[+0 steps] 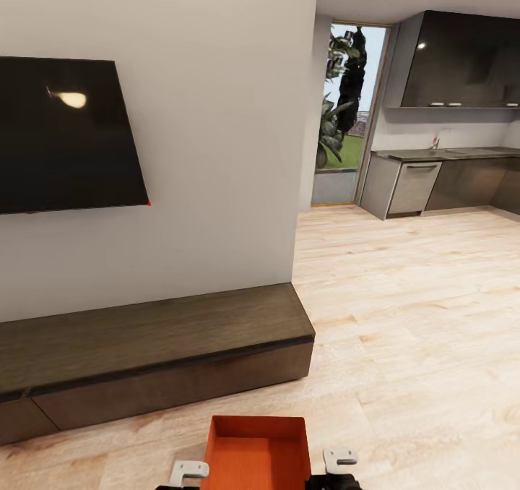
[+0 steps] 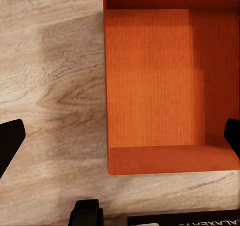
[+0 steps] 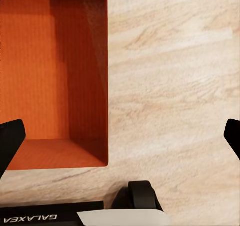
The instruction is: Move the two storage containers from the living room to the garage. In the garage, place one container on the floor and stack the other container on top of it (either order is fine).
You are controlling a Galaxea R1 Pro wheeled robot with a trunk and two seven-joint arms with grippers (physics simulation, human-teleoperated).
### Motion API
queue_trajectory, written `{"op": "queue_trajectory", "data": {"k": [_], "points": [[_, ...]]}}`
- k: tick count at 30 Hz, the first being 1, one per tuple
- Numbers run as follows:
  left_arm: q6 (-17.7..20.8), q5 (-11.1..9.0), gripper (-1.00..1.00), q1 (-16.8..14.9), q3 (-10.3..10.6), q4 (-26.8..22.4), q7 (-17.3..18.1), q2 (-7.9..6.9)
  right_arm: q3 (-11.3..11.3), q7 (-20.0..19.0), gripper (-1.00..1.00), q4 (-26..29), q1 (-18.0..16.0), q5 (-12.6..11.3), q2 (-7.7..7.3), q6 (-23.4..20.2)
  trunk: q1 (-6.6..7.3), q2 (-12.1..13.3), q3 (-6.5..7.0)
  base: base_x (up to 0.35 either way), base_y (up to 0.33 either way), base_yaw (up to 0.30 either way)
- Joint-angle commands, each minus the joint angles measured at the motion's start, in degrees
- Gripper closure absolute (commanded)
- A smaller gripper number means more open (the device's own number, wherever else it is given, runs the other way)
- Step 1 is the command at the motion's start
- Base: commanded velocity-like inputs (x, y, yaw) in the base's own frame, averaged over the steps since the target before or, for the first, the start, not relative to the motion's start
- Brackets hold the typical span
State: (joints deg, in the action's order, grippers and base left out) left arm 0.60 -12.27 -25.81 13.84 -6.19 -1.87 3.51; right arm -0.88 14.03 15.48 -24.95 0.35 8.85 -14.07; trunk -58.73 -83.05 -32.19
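**Kid:** Where is the orange box?

**Helper:** One storage container [image 1: 256, 452] sits on the light wood floor [image 1: 419, 316] at 6 o'clock in the head view, right in front of the robot. The long dark cabinet [image 1: 152, 353] is just past it, toward 10 o'clock, with the black TV [image 1: 65, 136] on the wall above.

**Kid:** What is inside the box?

**Helper:** Its ribbed orange bottom is bare.

**Kid:** Are the claws holding it?

**Helper:** The left claw [image 2: 120, 138] hangs over the box's edge with its fingers [image 2: 10, 141] wide apart. The right claw [image 3: 120, 138] is spread wide too, over the box's other edge and the floor. Neither one pinches the walls.

**Kid:** What else is there?

**Helper:** A grey kitchen [image 1: 448, 179] sits far off at 2 o'clock.
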Motion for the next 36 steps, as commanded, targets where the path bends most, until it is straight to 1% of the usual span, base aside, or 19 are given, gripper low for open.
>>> {"op": "queue_trajectory", "data": {"k": [1,4,6,7,12,18,20,24,26,30,36], "points": [[-0.1,-0.6,-1.0,0.0,0.5,-0.1,0.4,-0.05,-0.1,0.2,-1.0,0.0,0.0,0.1,0.05,-0.3,0.0,0.0,-0.05,0.0,0.0,0.0],[-0.4,-0.7,-1.0,0.0,0.5,-0.1,1.3,-0.08,-0.2,0.2,-1.0,-0.1,0.0,0.1,0.09,-0.1,0.0,0.0,-0.05,0.0,0.0,0.0],[-1.2,-0.7,-1.0,0.0,0.5,-0.1,1.6,-0.08,-0.1,0.2,-1.0,-0.1,0.0,0.1,0.02,-0.1,0.0,0.0,-0.05,0.0,0.0,0.0],[-2.4,-0.7,-1.0,0.0,0.5,-0.1,1.7,-0.08,-0.1,0.2,-1.0,-0.1,0.0,0.1,-0.04,0.0,0.0,0.0,-0.05,0.0,0.0,0.0],[-4.4,-0.5,-1.0,0.0,0.5,0.0,1.9,-0.01,0.0,0.2,-1.0,-0.2,0.0,0.2,-0.13,0.0,0.0,0.0,-0.05,0.0,0.0,0.0],[-4.8,-0.5,-1.0,0.0,0.5,0.0,1.9,0.01,-0.1,0.1,-1.0,-0.2,0.0,0.2,-0.18,0.0,0.0,0.0,-0.05,0.0,0.0,0.0],[-4.8,-0.5,-1.0,0.0,0.5,0.1,2.0,0.01,-0.5,0.1,-1.0,-0.1,0.1,0.2,-0.15,0.0,0.0,0.0,-0.05,0.0,0.0,0.0],[-5.0,-0.6,-1.0,0.0,0.5,0.0,2.0,0.01,-2.6,0.2,-1.0,0.1,0.0,0.2,0.04,-0.1,0.0,0.0,-0.05,0.0,0.0,0.0],[-5.1,-0.6,-1.0,0.0,0.5,0.0,2.0,0.01,-3.3,0.2,-1.0,0.8,0.0,0.2,0.23,-0.6,0.0,0.0,-0.05,0.0,0.0,0.0],[-5.3,-0.7,-1.0,0.0,0.5,0.0,2.0,0.01,-4.0,0.2,-1.0,2.2,-0.1,0.2,0.44,-1.4,0.0,0.0,-0.05,0.0,0.0,0.0],[-5.3,-0.7,-1.0,0.0,0.4,-0.1,2.0,0.01,-4.2,0.0,-1.0,2.6,-0.2,0.0,0.79,-3.5,0.0,0.0,-0.05,0.0,0.0,0.0]]}}
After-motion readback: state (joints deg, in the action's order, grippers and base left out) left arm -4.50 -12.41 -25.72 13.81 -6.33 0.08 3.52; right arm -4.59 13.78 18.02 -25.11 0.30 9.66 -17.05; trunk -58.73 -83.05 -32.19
